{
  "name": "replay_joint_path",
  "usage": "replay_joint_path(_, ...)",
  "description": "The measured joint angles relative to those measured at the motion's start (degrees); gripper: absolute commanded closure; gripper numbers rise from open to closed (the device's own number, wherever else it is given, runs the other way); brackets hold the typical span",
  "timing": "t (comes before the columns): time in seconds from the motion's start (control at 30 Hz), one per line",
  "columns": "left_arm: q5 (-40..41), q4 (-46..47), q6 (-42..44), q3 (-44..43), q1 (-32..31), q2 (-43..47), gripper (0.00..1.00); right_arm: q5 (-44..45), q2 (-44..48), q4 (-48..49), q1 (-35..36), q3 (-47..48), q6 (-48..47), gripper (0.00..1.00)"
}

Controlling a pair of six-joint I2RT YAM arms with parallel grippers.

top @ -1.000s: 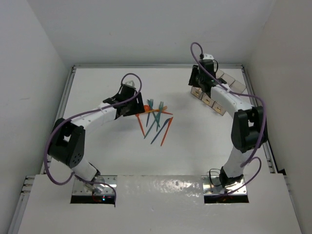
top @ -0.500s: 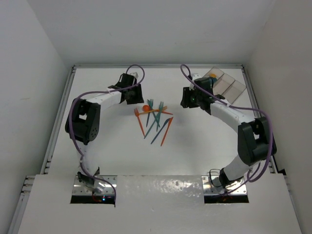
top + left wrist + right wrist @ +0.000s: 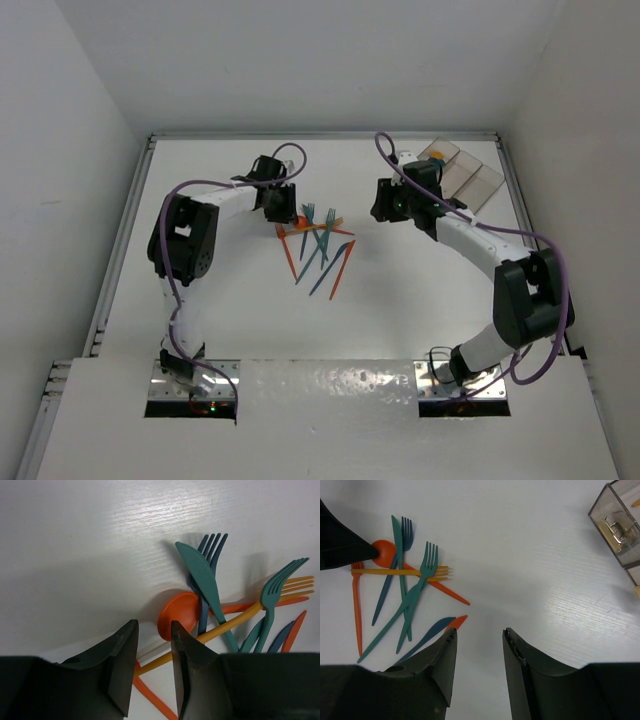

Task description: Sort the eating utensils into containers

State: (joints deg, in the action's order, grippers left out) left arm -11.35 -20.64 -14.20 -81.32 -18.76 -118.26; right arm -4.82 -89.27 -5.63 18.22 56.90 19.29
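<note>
Hovering at the rim of a tangled utensils (image 3: 318,243) pile mid-tabletop (image 3: 420,300), the left tool (image 3: 152,626) is slightly spread and pinching nothing, just beside an orange spoon (image 3: 176,616). The right tool (image 3: 480,632) is spread and empty. The bins (image 3: 470,178) sit far right. The utensils look light, stiff and slippery, probably best pinched across a handle clear of overlaps.

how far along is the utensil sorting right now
Barely begun. Done: only an orange piece seems to lie in the containers. In hand: nothing; the left hand sits by the orange spoon, jaws apart, and the right hand is open and empty. Left: the utensils, about ten, piled on the table.
</note>
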Motion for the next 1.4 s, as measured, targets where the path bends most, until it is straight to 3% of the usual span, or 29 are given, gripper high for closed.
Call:
replay_joint_path(0.43, -3.1, -0.1, 0.4, -2.0, 0.0, -2.2, 1.0, -0.4, 0.0, 0.9, 0.0, -0.5, 0.7, 0.58)
replay_joint_path(0.63, -0.7, -2.8, 0.9, -5.7, 0.0, -2.1, 1.0, -0.4, 0.0, 0.9, 0.2, -1.0, 0.8, 0.58)
replay_joint_path(1.0, 16.8, -9.1, 3.6, -6.5, 0.0, 7.3, 1.0, -0.7, 0.9, 1.0, 1.1, -1.0, 0.9, 0.58)
replay_joint_path(1.3, 24.5, -12.3, 4.2, -6.5, -0.7, 11.5, 1.0, -1.3, 0.9, 1.1, 2.7, -1.0, 0.9, 0.58)
replay_joint_path(1.4, 27.6, -13.7, 4.3, -6.5, -0.8, 13.0, 1.0, -1.3, 0.9, 1.0, 3.4, -0.9, 0.2, 0.54)
